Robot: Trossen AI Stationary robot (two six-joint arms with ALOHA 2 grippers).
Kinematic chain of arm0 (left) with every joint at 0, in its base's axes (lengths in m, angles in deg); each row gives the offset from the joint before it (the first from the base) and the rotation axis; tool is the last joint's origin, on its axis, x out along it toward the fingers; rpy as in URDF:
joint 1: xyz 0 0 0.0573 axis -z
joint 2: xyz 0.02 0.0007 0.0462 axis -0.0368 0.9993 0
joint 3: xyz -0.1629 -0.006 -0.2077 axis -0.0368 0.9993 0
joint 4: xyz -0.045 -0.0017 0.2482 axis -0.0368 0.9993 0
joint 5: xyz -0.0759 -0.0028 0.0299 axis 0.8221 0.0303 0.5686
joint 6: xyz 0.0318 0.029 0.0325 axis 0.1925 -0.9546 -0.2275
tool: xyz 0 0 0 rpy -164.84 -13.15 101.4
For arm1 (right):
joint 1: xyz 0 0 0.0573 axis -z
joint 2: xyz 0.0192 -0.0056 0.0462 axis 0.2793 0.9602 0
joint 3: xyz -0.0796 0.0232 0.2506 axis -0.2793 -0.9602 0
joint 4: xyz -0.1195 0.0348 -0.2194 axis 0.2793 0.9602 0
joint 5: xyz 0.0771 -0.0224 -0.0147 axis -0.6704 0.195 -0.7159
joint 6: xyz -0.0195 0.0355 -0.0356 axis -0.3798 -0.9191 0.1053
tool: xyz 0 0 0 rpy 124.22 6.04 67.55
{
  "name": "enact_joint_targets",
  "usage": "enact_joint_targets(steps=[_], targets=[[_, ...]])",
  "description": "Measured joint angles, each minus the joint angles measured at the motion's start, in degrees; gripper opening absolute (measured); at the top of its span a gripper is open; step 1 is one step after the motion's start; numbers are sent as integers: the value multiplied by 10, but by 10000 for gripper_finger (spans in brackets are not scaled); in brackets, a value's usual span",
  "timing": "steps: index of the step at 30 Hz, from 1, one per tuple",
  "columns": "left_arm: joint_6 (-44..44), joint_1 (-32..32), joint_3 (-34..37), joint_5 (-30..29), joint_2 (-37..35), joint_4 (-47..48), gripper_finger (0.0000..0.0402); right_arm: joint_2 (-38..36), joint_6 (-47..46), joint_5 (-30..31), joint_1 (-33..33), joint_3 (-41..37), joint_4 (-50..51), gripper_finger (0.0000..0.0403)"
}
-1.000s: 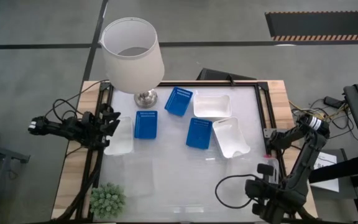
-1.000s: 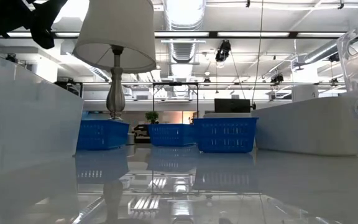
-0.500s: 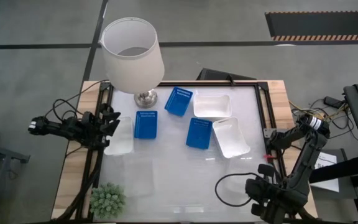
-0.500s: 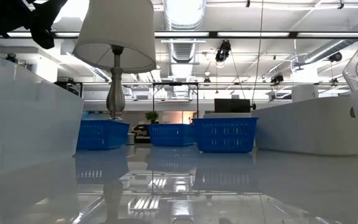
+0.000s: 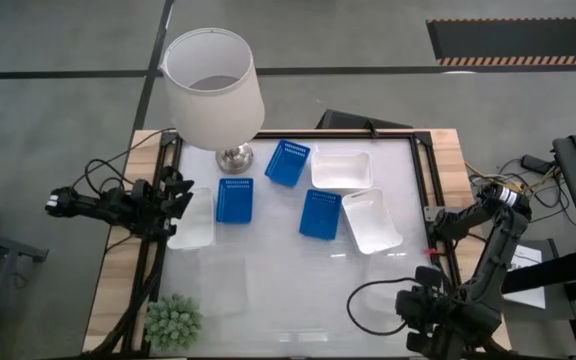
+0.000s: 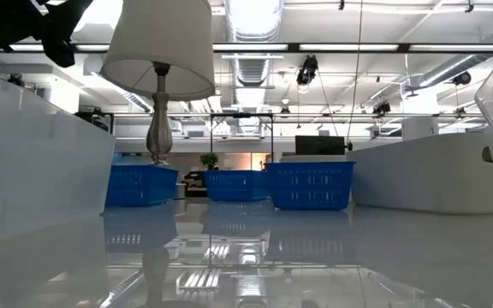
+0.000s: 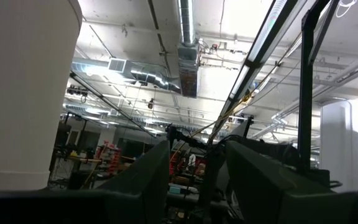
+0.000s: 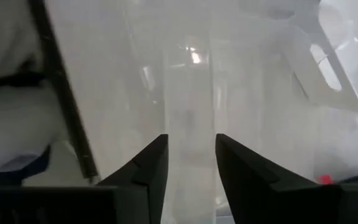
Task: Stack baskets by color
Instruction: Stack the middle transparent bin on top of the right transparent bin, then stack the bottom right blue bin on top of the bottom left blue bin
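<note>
Baskets [image 5: 319, 214] all lie apart on the counter [image 5: 288, 300], none stacked; left fingers [image 7: 191, 180] partly open; right fingers [image 8: 188, 168] parted, holding nothing.

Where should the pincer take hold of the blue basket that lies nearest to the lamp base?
Probably the blue basket is best taken by one rim of its flared wall, from straight above. It sits upright and open, slightly turned, and apart from the lamp base and the white basket.

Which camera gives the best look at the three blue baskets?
The high view: all three blue baskets show whole from above, separate, with slotted bases. The low view shows only their side walls in a row. Neither wrist view shows them.
</note>
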Motion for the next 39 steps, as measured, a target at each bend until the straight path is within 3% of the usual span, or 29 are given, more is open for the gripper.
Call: enact_joint_targets(steps=[3,11,20,25,33,35,39], targets=[[0,0,0,0,0,0,143,0,5,34,0,5,2,108],[0,0,0,0,0,0,143,5,16,39,0,-28,-14,18],[0,0,0,0,0,0,143,7,7,50,0,-94,-102,9],[0,0,0,0,0,0,143,5,4,68,0,-102,-99,31],[1,0,0,0,8,0,143,-6,18,72,1,-96,-88,113],[1,0,0,0,19,0,143,-16,19,106,1,-94,-87,125],[10,0,-1,-13,50,-18,143,-31,53,247,0,-96,-89,135]])
